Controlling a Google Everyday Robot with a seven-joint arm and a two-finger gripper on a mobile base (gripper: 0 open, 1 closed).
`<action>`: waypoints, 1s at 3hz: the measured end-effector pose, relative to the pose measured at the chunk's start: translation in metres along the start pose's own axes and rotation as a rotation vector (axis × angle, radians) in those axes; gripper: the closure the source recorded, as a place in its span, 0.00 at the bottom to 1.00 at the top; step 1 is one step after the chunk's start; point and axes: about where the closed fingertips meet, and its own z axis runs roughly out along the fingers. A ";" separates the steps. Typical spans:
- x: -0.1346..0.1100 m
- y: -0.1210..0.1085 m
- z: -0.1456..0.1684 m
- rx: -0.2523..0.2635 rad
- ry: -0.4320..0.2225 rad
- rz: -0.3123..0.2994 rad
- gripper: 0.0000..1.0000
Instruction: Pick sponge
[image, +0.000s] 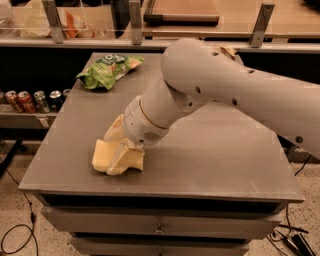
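Note:
The pale yellow sponge (101, 156) lies flat on the grey table (215, 155), near its front left edge. My gripper (120, 148) is right down at the sponge, on its right half, and covers part of it. The wrist and the large white arm (210, 85) reach in from the right and hide the table behind the sponge. The left end of the sponge shows clear of the gripper.
A green chip bag (109, 69) lies at the table's back left corner. Several soda cans (30, 100) stand on a lower shelf to the left. A counter with railing posts (135, 20) runs along the back. Drawers sit under the table front.

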 end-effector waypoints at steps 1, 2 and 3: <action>0.001 -0.001 -0.003 0.003 0.012 -0.008 0.72; 0.000 -0.003 -0.006 0.003 0.018 -0.020 0.95; -0.007 -0.013 -0.022 0.019 0.004 -0.066 1.00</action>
